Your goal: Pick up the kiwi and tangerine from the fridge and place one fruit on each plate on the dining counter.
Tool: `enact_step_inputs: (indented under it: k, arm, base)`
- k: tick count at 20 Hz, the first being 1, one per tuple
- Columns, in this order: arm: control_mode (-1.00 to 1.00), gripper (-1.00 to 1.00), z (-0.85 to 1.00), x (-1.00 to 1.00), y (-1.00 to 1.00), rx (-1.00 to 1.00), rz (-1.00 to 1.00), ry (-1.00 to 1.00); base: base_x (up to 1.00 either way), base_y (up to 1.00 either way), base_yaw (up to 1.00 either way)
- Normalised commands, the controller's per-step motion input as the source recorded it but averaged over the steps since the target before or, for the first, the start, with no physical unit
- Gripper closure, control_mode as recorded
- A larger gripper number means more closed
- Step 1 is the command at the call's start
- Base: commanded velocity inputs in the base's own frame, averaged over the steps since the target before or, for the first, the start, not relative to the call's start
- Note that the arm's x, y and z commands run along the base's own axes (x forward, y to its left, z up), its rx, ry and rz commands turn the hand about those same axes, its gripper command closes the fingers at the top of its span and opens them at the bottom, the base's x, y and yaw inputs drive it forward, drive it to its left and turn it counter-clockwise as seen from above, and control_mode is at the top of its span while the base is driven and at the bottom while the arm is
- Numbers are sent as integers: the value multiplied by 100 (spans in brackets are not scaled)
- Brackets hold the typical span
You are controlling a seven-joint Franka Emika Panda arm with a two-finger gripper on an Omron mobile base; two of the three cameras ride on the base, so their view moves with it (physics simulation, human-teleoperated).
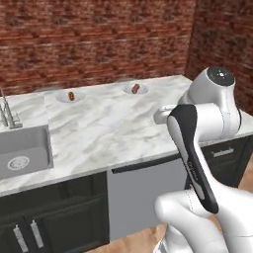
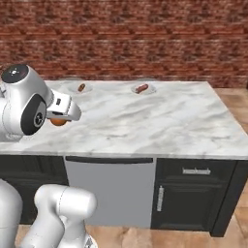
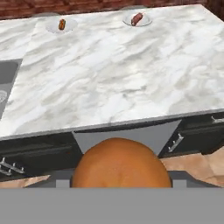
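A round orange tangerine (image 3: 120, 164) sits between the fingers of my gripper (image 2: 60, 120), which is shut on it. The gripper hangs in front of the near edge of the white marble dining counter (image 1: 113, 131). In the right base view the tangerine (image 2: 58, 122) peeks out under the hand. Two white plates stand at the far side of the counter, the left plate (image 3: 51, 27) and the right plate (image 3: 146, 20), well beyond the gripper. A small red-brown lump lies on each plate. The kiwi and the fridge are out of view.
A steel sink (image 1: 24, 148) with a faucet (image 1: 7, 116) is set into the counter's left end. Dark cabinets and a grey panel (image 2: 111, 193) run below the top. A brick wall (image 1: 99, 39) stands behind the counter.
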Motion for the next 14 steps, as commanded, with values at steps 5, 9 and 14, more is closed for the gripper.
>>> enact_step_inputs:
  k: [5, 9, 14]
  arm:
    - [100, 100, 0, 0, 0, 0, 0, 0]
    - [100, 100, 0, 0, 0, 0, 0, 0]
    - [100, 100, 0, 0, 0, 0, 0, 0]
  base:
    - [7, -100, 38]
    - [1, -100, 44]
    - [8, -100, 48]
